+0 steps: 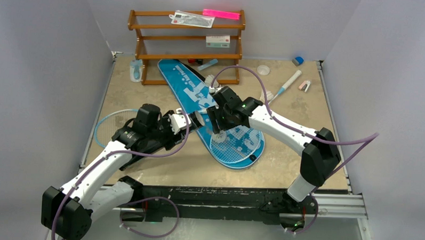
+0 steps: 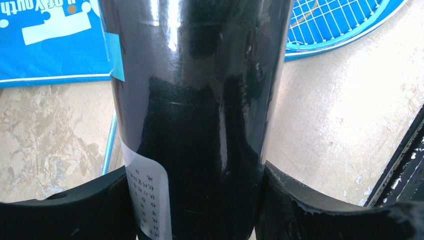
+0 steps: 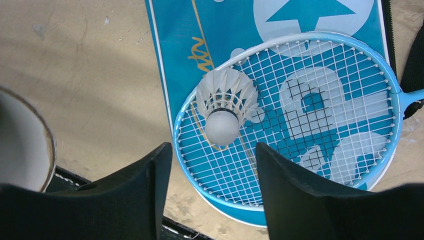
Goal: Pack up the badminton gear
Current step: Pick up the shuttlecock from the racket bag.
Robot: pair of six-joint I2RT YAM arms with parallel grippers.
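Observation:
The blue bag [image 1: 192, 90] lies diagonally across the table. One light-blue racket [image 1: 237, 146] rests with its head on the bag's near end. A white shuttlecock [image 3: 225, 107] lies on its strings, cork toward me. My right gripper [image 3: 212, 147] hangs open just above and short of the shuttlecock [image 1: 219, 136], nothing between its fingers. My left gripper [image 2: 195, 170] is shut on the black tube [image 2: 200, 100], held beside the bag; the tube's pale open mouth [image 3: 22, 145] shows in the right wrist view. A second racket [image 1: 110, 124] lies partly under the left arm.
The brown wooden rack [image 1: 186, 44] stands at the back with small items on its shelves. A pale-blue bottle [image 1: 136, 70] is beside it. A racket's white handle, a round lid [image 1: 263, 69] and small bits [image 1: 305, 86] lie back right. A black rail [image 1: 223, 198] edges the near side.

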